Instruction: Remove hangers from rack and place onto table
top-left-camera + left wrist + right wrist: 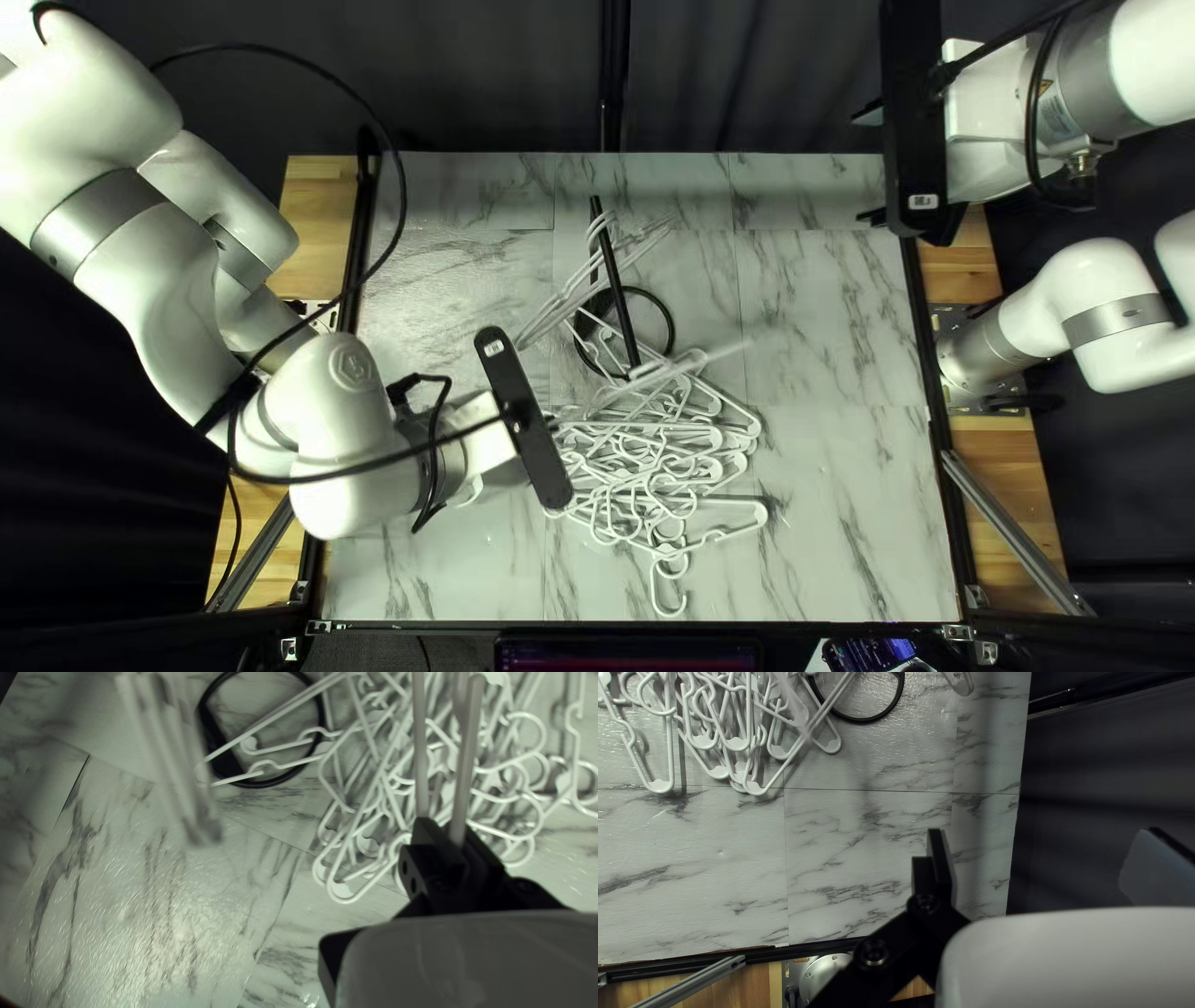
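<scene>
Top left view, 12 = far edge, clock centred on the black rack [619, 299]. My left gripper [492, 429] is at 8 o'clock, fingers closed in on a white hanger [467, 759]. My right gripper [871, 166] is up at 2, fingers spread wide, nothing between them. More hangers [567, 296] hang on the rack, sticking out toward 1 and 8. Tangled pile of hangers [716, 438] on the marbled table [847, 498] at 6, overlapping each other; one hook [669, 610] pokes out nearest the near edge. Rack's ring base [674, 326] is just past the pile.
</scene>
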You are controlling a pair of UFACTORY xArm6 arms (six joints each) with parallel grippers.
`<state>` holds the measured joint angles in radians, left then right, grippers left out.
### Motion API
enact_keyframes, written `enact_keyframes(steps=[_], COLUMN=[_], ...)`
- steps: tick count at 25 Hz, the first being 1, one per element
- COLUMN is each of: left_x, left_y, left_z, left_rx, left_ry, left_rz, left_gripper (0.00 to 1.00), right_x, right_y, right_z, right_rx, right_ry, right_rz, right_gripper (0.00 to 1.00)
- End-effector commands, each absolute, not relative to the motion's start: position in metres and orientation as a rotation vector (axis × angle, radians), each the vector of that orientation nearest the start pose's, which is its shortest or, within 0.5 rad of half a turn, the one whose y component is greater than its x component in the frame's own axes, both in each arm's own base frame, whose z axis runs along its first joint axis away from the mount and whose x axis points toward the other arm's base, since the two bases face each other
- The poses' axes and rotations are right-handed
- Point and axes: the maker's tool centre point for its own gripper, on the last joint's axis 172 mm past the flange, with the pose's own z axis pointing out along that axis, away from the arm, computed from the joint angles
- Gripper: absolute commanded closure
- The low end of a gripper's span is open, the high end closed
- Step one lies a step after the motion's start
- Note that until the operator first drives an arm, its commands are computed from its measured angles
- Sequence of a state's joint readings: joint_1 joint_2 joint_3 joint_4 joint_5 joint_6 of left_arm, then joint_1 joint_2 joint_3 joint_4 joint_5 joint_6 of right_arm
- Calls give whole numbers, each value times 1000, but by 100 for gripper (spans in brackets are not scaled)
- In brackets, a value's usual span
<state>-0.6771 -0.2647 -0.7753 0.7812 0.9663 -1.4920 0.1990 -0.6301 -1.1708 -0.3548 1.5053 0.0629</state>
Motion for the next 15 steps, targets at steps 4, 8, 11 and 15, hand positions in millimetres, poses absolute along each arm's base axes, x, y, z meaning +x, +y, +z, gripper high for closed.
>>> enact_keyframes(steps=[4, 8, 11, 15], left_x=[417, 419, 418, 418], left_y=[-202, -224, -222, -222], left_z=[233, 226, 226, 226], left_rx=[-2719, -2707, -2702, -2702], left_ry=[-338, -113, -91, -91], left_rz=[-868, -880, -876, -876], left_gripper=[100, 100, 100, 100], right_x=[350, 350, 350, 350], right_y=[-23, -23, -23, -23], right_z=[463, 463, 463, 463], right_rx=[-3399, -3399, -3399, -3399], right_ry=[-181, -181, -181, -181], right_rz=[-583, -583, -583, -583], right_gripper=[0, 0, 0, 0])
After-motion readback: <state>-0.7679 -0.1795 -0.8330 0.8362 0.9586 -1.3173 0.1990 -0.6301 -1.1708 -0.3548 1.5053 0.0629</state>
